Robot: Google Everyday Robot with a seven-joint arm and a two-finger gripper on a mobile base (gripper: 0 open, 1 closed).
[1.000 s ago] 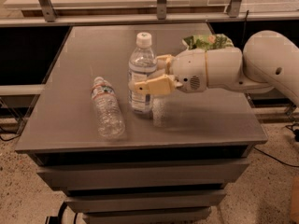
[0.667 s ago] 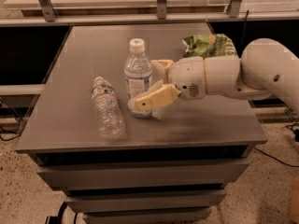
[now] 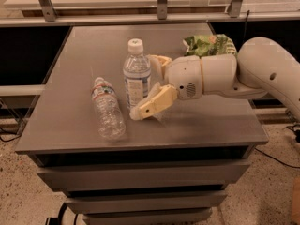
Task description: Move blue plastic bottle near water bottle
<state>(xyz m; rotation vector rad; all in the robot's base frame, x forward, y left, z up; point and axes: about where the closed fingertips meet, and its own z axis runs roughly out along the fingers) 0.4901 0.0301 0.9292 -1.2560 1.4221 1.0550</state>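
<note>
While claw point(image 3: 142, 87), spread, flanks blue plastic bottle point(image 3: 136, 69) — water bottle point(image 3: 108, 110) lies near.

Warm, dim indoor light on a grey table point(image 3: 84, 55).
Light falls from above. A pale sheen crosses the tabletop. Soft shadows sit under the water bottle point(image 3: 108, 109) and the gripper point(image 3: 144, 86), spread wide just right of the blue bottle point(image 3: 136, 74). Recesses beside the table are nearly black.

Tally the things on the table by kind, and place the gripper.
Bottles: 2 (blue bottle standing, water bottle lying)
Bags: 1 (green bag)
Total: 3
Not counted: gripper, open, at the blue bottle.
</note>
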